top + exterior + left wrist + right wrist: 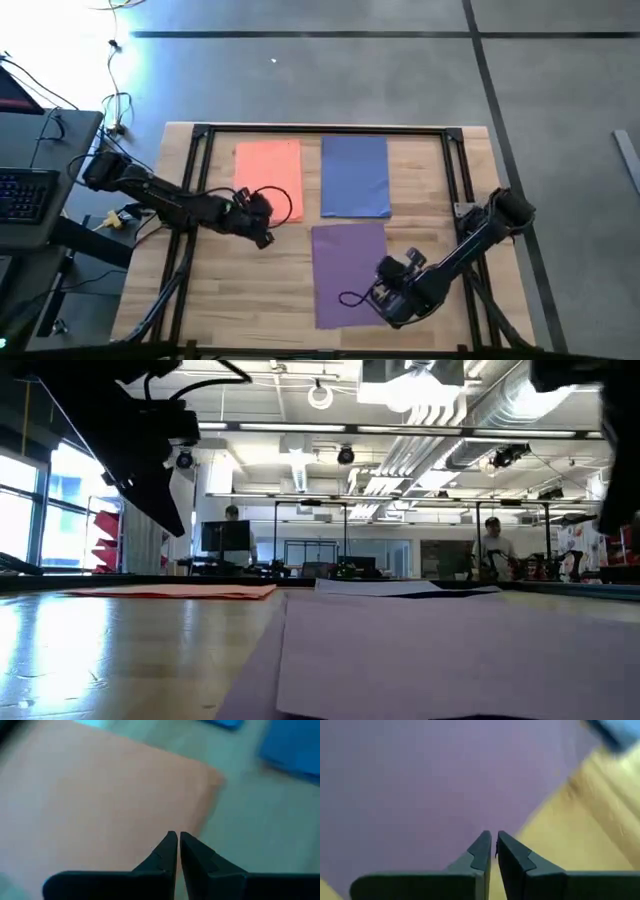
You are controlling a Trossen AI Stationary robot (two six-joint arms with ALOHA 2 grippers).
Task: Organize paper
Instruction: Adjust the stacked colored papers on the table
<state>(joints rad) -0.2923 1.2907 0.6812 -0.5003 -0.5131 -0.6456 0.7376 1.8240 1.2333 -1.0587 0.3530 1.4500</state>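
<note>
High view: orange paper [268, 172], blue paper [355, 175] and purple paper [348, 272] lie flat on the wooden surface [240, 290]. The left end effector [262, 218] sits at the orange sheet's near edge; the right end effector [385, 292] is over the purple sheet.

Wrist views: both end effectors have fingers pressed nearly together, gripping nothing.

Orange paper [267, 172]: plain, under the left gripper [177, 842]. Purple paper [347, 272]: plain, under the right gripper [493, 842]. Blue paper [355, 175]: plain, beyond both. Table [250, 290]: pale wood. Grippers: black.
</note>
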